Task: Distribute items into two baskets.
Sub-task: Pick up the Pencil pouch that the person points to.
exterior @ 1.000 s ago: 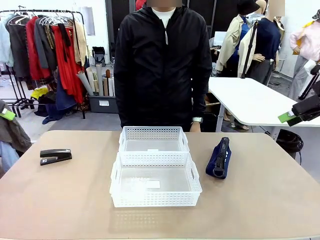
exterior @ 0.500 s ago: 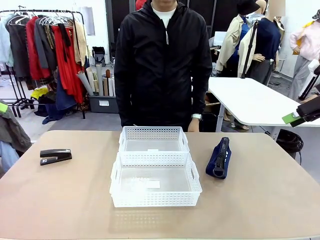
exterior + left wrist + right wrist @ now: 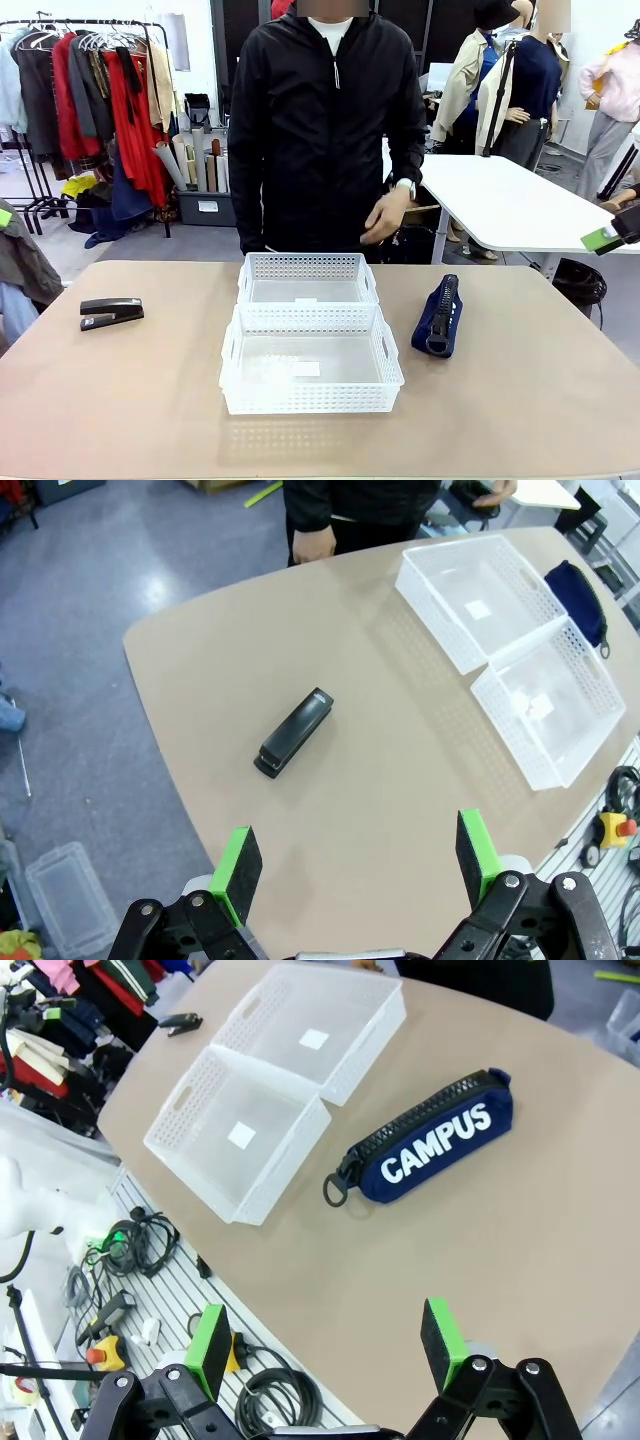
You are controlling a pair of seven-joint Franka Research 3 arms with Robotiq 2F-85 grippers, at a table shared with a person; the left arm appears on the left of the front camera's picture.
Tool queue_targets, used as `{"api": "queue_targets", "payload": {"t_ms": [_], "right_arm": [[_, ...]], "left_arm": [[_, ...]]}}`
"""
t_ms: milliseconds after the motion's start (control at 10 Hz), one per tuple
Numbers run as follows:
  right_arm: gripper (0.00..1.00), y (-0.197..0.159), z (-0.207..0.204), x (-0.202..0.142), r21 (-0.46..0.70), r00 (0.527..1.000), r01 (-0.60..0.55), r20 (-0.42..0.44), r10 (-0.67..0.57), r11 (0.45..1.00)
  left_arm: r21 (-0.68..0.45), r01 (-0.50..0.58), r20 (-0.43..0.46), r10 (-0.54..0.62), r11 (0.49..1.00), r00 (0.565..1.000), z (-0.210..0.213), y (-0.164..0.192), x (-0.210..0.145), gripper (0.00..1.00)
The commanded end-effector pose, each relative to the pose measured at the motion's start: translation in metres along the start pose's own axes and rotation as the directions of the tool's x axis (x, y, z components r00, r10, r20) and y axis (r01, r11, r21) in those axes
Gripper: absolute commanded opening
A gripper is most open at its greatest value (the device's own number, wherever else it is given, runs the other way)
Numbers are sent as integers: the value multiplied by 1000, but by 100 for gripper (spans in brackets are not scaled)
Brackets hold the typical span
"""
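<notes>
Baskets (image 3: 310, 400) sit between stapler (image 3: 111, 312), left, and pouch (image 3: 438, 315), right; white, mesh-sided. I see left gripper (image 3: 355, 845) and right gripper (image 3: 325, 1340) gaping, empty.

You had one tan table (image 3: 120, 400) with rounded corners as the work surface. Two white baskets stood at its middle, the near basket (image 3: 310, 398) in front of the far basket (image 3: 305, 266), long rims meeting. The black stapler (image 3: 111, 312) lay flat toward the robot's left edge, well apart from both baskets. The navy pouch (image 3: 438, 315), printed CAMPUS, lay just to the right of the baskets without touching them, its ring pull (image 3: 335, 1191) toward the robot's side.
</notes>
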State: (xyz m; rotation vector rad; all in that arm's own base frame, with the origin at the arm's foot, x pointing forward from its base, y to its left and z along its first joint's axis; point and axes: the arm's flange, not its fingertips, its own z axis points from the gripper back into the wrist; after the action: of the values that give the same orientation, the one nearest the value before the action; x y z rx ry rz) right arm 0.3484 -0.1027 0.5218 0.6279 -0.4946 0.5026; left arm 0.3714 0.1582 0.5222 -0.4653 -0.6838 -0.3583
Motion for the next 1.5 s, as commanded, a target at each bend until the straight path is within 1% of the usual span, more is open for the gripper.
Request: {"api": "queue_targets", "payload": {"t_ms": [0,100,1400], "right_arm": [[100,2,-2,2,2,1000,-6,-2,6,1000],[100,2,-2,2,2,1000,-6,-2,6,1000],[100,2,-2,2,2,1000,-6,-2,6,1000]], "left_arm": [[-27,26,7,-26,999,1000,1,1,3,100],[0,0,0,0,1000,1000,0,0,0,100],[0,0,0,0,1000,1000,0,0,0,100]]}}
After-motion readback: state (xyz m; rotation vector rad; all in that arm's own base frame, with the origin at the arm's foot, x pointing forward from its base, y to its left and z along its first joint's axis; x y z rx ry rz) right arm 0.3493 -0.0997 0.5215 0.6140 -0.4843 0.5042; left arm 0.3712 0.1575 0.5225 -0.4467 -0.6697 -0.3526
